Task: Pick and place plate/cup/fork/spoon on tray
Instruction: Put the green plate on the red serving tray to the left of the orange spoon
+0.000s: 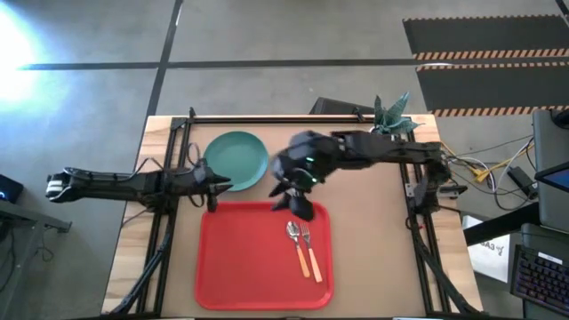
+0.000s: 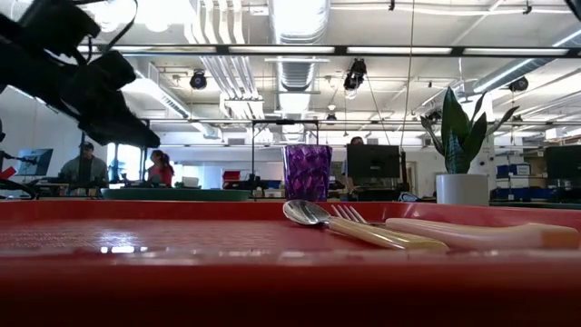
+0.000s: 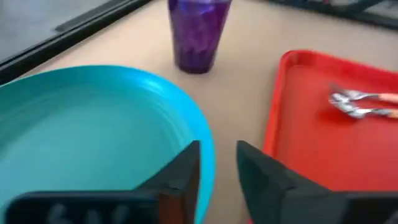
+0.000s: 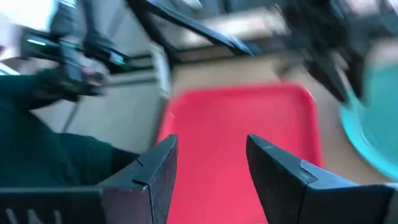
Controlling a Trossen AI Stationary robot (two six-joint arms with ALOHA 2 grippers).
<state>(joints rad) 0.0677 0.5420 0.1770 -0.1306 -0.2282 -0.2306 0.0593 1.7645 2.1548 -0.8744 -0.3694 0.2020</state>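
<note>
Reaching for the plate: left gripper sits at its rim, nearest arm by far.

High view: plate on the table just off the tray far edge; spoon and fork lie on the tray side by side; right gripper hangs over the tray's far edge.
Low view: cup stands beyond the tray, upright.
Left wrist view: fingers spread, straddling the plate rim.
Right wrist view: fingers spread, empty, above red tray.
</note>
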